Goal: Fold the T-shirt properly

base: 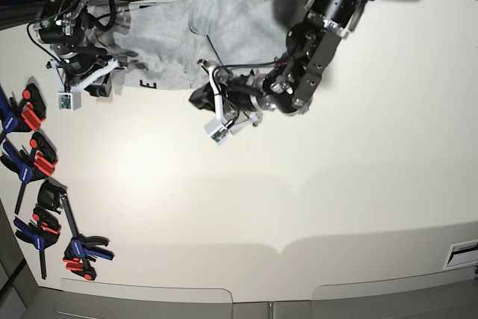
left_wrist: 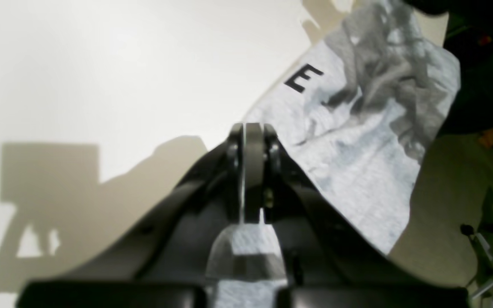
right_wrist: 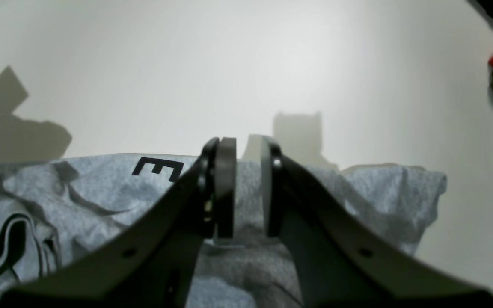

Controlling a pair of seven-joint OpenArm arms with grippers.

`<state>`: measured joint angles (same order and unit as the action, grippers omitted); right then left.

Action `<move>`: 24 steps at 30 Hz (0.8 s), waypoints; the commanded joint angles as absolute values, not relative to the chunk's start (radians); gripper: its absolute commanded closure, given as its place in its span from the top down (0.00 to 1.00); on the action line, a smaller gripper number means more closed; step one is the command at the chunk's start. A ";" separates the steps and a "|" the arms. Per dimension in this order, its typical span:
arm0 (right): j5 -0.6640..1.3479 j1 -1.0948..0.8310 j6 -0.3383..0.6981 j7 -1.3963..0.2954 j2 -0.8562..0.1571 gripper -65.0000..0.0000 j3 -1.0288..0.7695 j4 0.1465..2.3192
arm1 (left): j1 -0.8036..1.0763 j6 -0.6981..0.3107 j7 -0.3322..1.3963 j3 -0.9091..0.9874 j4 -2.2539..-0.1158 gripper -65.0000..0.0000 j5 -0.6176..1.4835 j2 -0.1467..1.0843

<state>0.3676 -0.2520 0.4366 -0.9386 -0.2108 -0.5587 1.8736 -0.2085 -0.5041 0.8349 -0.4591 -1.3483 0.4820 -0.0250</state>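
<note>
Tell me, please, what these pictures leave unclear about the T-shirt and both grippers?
- T-shirt: the lettering beyond a single E, folded under in both wrist views.
- Left gripper: shut on nothing; the cloth beyond is partly hidden by its fingers.
- Right gripper: how far its parted fingers are from the cloth; base view too small.

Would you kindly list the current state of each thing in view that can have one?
T-shirt: unfolded, rumpled, lettered side up, lying at the far edge of the table.
Left gripper: shut and empty, in the air near the T-shirt's edge.
Right gripper: partly open, hovering clear of the shirt, not yet closed.
Spring clamps: lying unused at the table's left edge.
</note>
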 commanded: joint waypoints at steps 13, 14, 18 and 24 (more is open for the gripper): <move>0.378 -0.244 0.433 -0.913 -0.224 0.14 -0.564 1.889 | -0.256 -0.698 1.103 -0.470 -1.394 0.45 0.775 -0.016; 0.378 -0.244 0.433 -0.913 -0.224 0.14 -0.564 1.889 | -0.239 -0.698 1.096 -0.479 -1.394 0.45 0.775 -0.016; 0.378 -0.244 0.432 -0.912 -0.224 0.14 -0.564 1.889 | -0.202 -0.698 1.049 -0.546 -1.394 0.45 0.632 -0.016; 0.378 -0.244 0.432 -0.913 -0.224 0.14 -0.564 1.889 | -0.200 -0.601 0.966 -0.612 -1.394 0.45 0.442 -0.017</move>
